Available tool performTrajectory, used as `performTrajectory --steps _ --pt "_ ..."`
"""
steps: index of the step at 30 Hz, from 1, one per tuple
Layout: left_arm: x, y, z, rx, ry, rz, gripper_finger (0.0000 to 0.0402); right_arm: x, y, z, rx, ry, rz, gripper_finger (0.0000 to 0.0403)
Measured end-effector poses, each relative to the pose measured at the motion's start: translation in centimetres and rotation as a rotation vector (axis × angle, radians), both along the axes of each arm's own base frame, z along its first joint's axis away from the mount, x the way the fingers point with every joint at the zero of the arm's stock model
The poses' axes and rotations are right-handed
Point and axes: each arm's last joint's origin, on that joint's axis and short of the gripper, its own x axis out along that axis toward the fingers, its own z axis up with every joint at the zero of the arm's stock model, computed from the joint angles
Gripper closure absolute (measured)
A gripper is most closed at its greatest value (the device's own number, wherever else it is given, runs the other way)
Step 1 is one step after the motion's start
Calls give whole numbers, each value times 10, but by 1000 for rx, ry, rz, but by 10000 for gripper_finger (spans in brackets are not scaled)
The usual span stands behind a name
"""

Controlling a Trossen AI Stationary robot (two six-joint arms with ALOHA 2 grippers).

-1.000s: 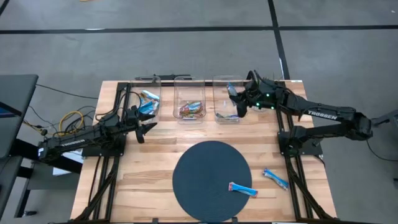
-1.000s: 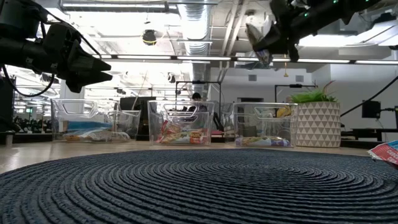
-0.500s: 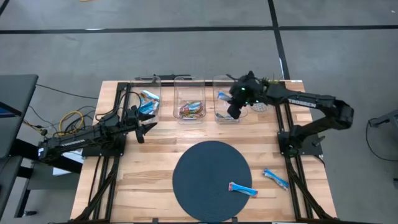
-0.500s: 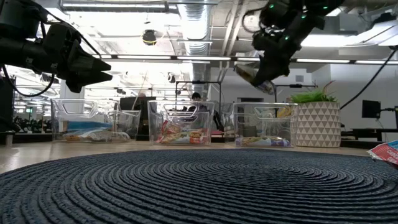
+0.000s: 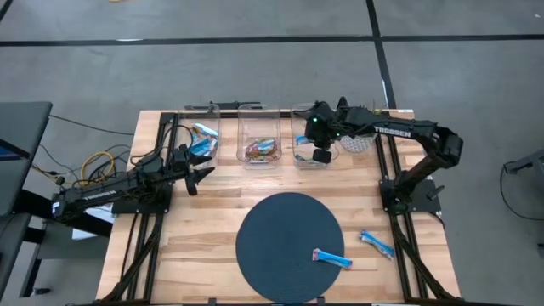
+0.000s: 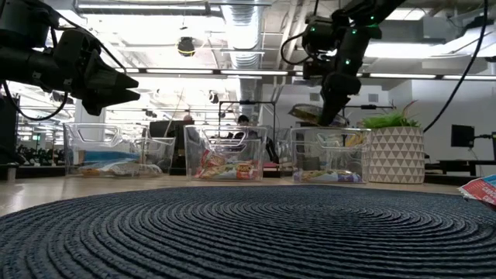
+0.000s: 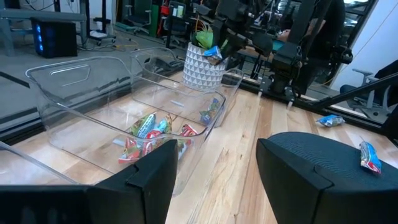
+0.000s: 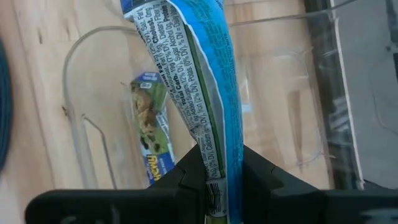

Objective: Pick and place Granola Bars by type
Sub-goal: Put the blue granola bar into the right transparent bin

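Sorting looks well on but unfinished. The right gripper (image 8: 214, 180) is clamped on a blue bar (image 8: 199, 81) and hangs over the right bin (image 5: 308, 136), where a bar (image 8: 149, 134) lies directly below it. Bars also lie in the other two bins. Two blue bars (image 5: 331, 258) (image 5: 375, 245) wait well in front of it, one on the mat (image 5: 289, 246). The left gripper (image 5: 201, 174) idles with fingers spread, beside the left bin (image 5: 201, 136).

Around the wooden table (image 5: 212, 221) lies a grey concrete floor (image 5: 255, 68) crossed by dark lines, while beyond the table's far edge an open workshop stretches away under white ceiling ducts (image 6: 244, 35), strip lights (image 6: 194, 71), and desks with office chairs (image 7: 367, 78).
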Motion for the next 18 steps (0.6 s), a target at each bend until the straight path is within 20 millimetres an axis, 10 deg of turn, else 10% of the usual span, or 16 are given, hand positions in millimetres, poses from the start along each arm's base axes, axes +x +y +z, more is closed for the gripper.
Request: performTrajectory --steps 18 --pt "0 0 0 2 1 -1 191 -7 -5 -22 45 79 -32 347"
